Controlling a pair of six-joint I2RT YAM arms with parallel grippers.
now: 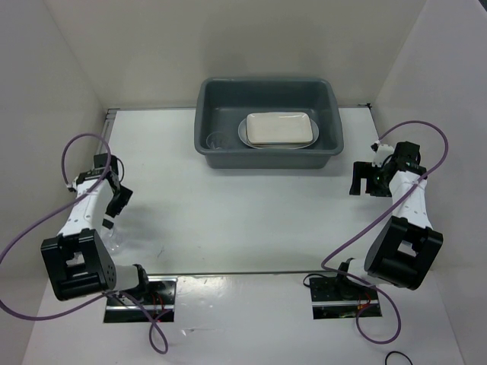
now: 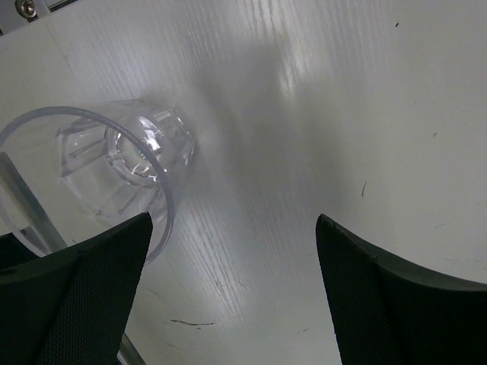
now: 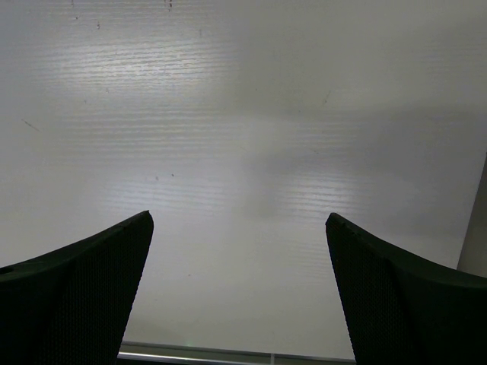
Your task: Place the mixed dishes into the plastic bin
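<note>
- Fingers (image 2: 84, 296) of the left gripper (image 2: 233, 224): spread, or pinching something?
- Spread wide, with nothing between them. It's the same on the right gripper (image 3: 240, 220). That one hangs over bare table (image 1: 251, 220) at the right side, well apart from every dish. I'd say it sits there to keep out of the way.
- Where do the dishes lie, biggest first?
- The bin (image 1: 266, 81) sits at the far middle of the table. On its floor is the platter (image 1: 244, 131), and the plate (image 1: 278, 128) lies flat on top of it. That makes sense, since the smaller piece on the larger makes a steady stack and leaves floor free on the bin's left.
- Anything in that space?
- A faint glassy ring (image 1: 214, 140) by the platter. It may be a cup, but it's too faint to say.
- What is left outside?
- One clear cup (image 2: 129, 163), on the table at the near left. It is just beside the left finger, not between the two, and I cannot tell whether it touches. Its mouth faces up toward the gripper, so it probably stands upright.
- Why the wide spread?
- My guess is that the cup is round and slick, so the fingers must pass either side of its wall before squeezing. The left gripper is also the nearer one.
</note>
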